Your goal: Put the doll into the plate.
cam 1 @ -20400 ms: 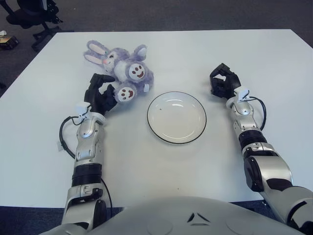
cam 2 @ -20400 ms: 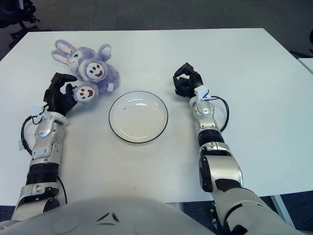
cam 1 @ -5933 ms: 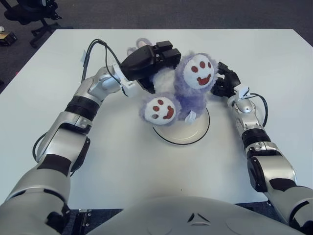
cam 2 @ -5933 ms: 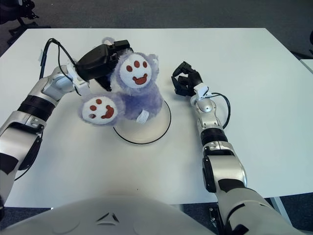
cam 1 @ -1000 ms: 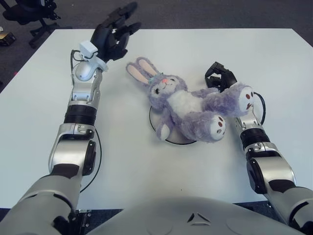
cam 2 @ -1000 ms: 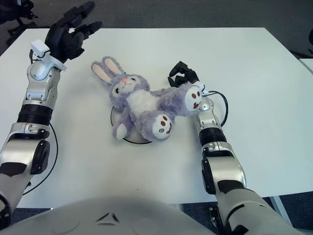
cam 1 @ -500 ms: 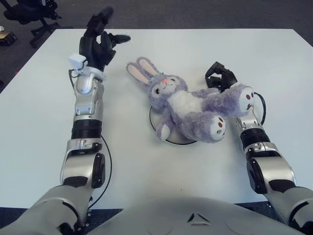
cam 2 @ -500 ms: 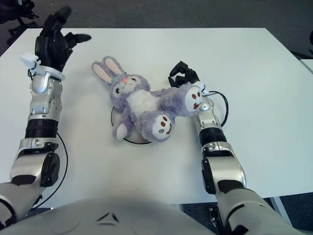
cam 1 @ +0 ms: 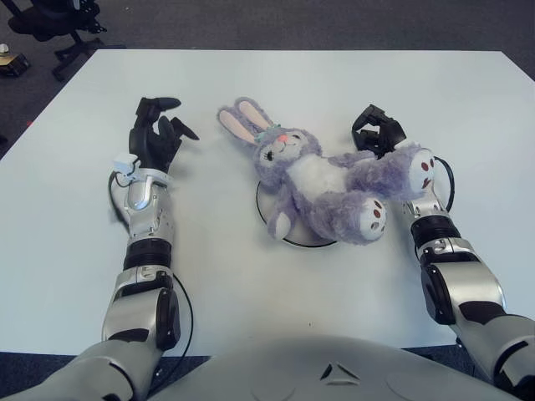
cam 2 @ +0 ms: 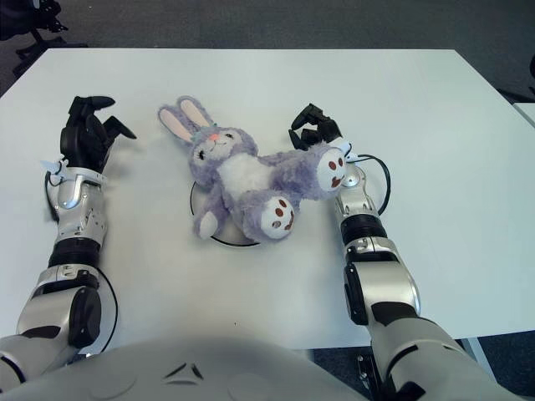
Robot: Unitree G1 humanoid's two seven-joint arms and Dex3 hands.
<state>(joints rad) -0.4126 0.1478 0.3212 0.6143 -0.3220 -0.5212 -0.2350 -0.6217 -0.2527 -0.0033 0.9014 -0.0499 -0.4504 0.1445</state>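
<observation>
White rectangular surface. Fluffy purple plush rabbit doll lies face-up across round white dark-rimmed plate, foot over right wrist. Left hand apart, fingers loosely spread, empty. Right hand curled, empty. Placement looks done; next: park arms.

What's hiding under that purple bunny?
A plate: only its dark-rimmed edge peeks out beside the bunny. The bunny covers the plate's middle, so anything there is hidden.

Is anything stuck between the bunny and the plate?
Nothing visible is. The bunny lies right on the plate, with its ears and feet hanging past the rim. The left hand is open, off to its left; one foot overlaps the right hand.
</observation>
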